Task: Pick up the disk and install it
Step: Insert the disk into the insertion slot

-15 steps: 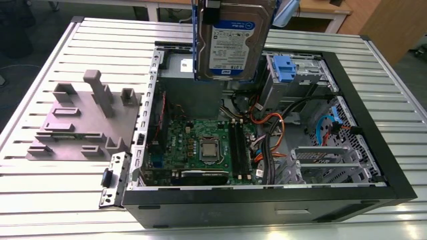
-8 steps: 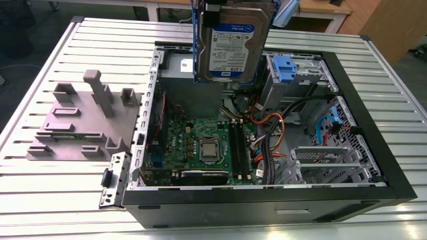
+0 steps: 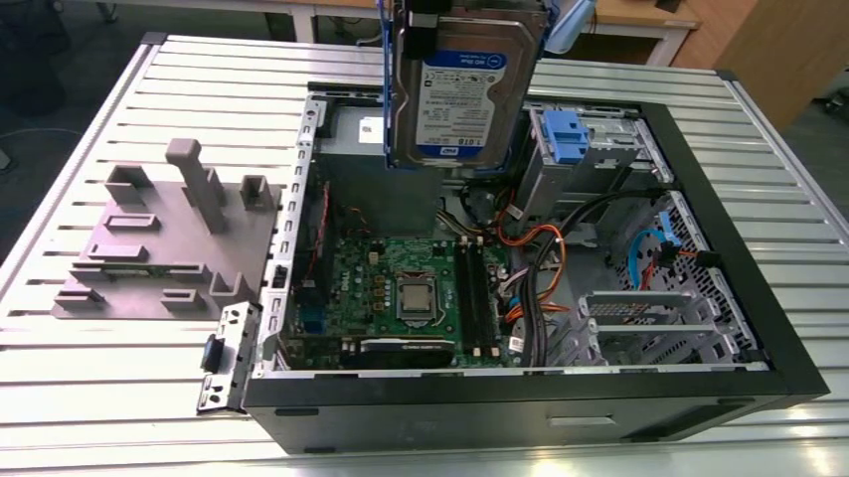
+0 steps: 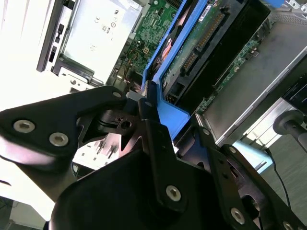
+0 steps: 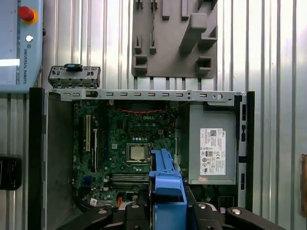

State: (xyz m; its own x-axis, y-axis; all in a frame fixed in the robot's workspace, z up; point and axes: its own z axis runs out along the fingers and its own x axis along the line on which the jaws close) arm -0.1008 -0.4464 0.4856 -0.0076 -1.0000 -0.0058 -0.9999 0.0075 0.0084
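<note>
A: Where is the disk held?
B: Upper centre of the exterior view, upright above the case — its body is pinched near the top edge by the end effector.

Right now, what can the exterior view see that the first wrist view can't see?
The exterior view gives the disk's silver labelled face, hanging above the open computer case, plus a bare blue bracket in the bay. The first wrist view gives a red button and the white sticker on the grey power-supply box. Both share the green motherboard, the grey fixture plate and the disk's blue carrier.
</note>
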